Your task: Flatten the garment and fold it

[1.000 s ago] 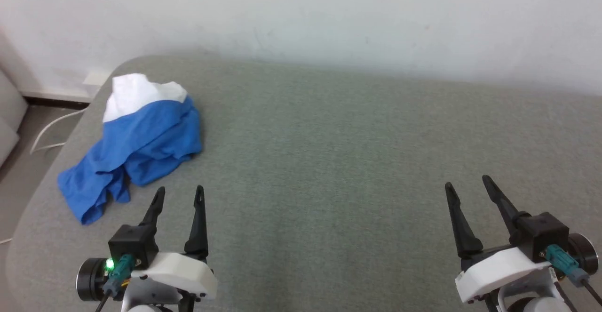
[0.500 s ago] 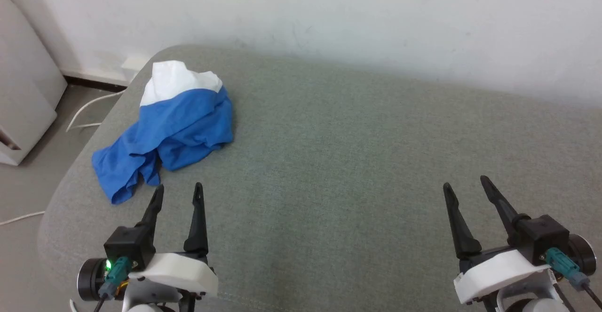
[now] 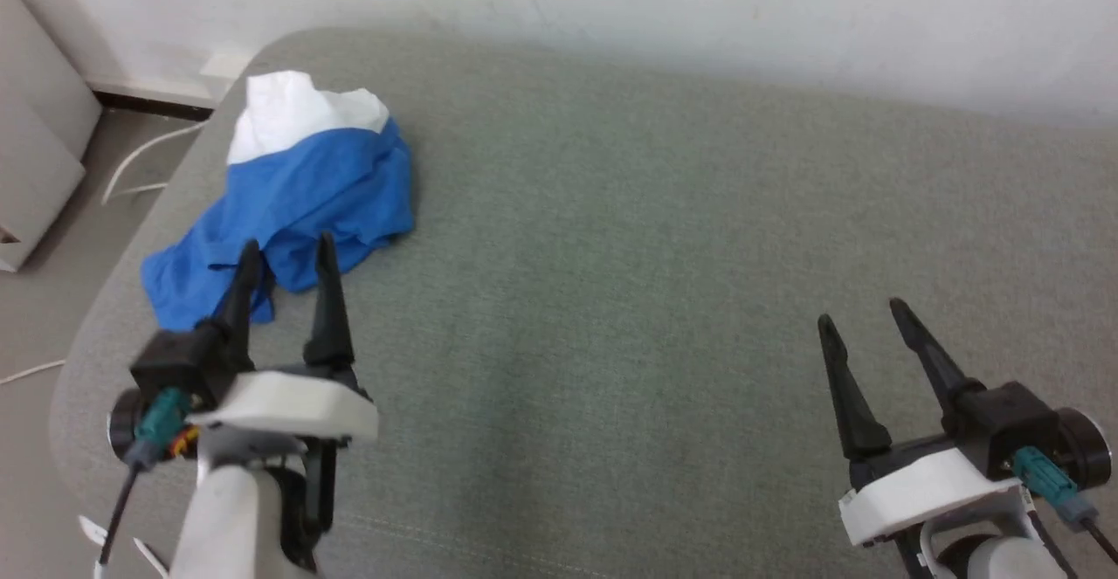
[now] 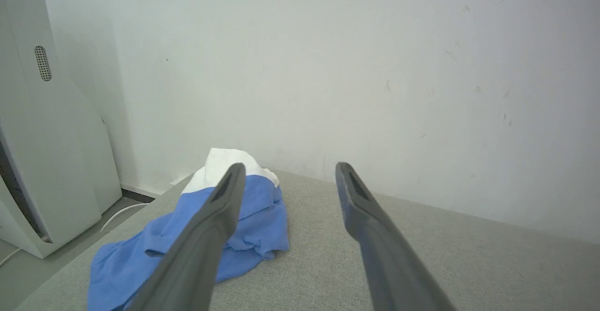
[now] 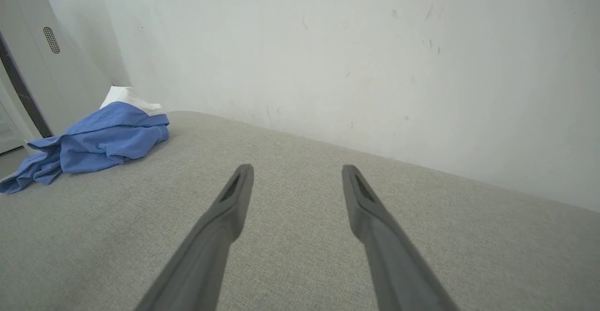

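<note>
Blue-and-white garment (image 3: 306, 177) is lying crumpled at the far left corner of the padded surface (image 3: 611, 256), nothing flattened or folded; left gripper (image 3: 288, 243) is hovering beside it, right gripper (image 3: 859, 313) well apart, all fingers spread, empty.

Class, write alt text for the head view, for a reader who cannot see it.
A crumpled blue-and-white garment lies bunched at the far left of a grey-green padded surface. The open left tool points at it; the open right tool sits at lower right.
</note>
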`<state>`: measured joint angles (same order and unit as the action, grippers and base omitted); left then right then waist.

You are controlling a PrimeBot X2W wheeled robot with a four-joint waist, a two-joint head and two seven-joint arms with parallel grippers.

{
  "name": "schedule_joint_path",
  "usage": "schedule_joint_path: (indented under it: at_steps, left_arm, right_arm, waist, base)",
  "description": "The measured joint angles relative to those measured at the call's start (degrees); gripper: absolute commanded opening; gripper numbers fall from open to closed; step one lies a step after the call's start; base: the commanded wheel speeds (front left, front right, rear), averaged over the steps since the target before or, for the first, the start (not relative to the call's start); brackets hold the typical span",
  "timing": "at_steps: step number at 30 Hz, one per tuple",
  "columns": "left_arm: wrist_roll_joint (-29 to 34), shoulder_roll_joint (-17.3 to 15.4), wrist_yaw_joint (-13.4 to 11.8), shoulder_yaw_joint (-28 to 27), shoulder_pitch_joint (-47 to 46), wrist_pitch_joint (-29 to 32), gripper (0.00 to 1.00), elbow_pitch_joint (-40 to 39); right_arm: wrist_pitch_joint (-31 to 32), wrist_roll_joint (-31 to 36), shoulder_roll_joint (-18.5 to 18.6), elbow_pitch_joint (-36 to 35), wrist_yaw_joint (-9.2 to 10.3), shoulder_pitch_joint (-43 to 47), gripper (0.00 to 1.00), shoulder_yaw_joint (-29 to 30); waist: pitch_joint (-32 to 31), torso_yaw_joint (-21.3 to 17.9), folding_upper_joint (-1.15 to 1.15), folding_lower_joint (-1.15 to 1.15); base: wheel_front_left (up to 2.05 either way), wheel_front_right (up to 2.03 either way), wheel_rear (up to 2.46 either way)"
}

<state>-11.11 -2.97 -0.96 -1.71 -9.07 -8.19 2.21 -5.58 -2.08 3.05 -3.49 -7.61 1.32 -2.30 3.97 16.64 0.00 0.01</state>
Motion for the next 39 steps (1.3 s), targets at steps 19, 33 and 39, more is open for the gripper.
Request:
schedule_joint_path:
  at_steps: [19,33,39]
  left_arm:
    - [-2.2,-12.4,2.0,-5.2,-26.1,8.8,1.00,25.5]
    - [-7.0,-22.8,1.0,-7.4,-34.3,35.7,1.00,40.2]
    - [-7.9,-25.2,1.5,-6.9,-38.4,44.9,0.00,41.2]
  right_arm:
    - [-1.5,1.0,0.0,-1.3,0.00,-6.0,1.00,-1.4]
    - [-3.6,0.7,-0.1,-0.8,0.00,-9.3,1.00,-1.4]
    - [-4.0,0.0,-0.1,-1.1,0.00,-9.4,1.00,-1.6]
  waist:
    - [12.8,-6.7,0.00,0.00]
    - [22.0,-11.7,0.00,-0.01]
    - [24.2,-12.6,0.00,-0.02]
  base:
    - [0.00,0.00,0.00]
    - [0.00,0.00,0.00]
    - [0.00,0.00,0.00]
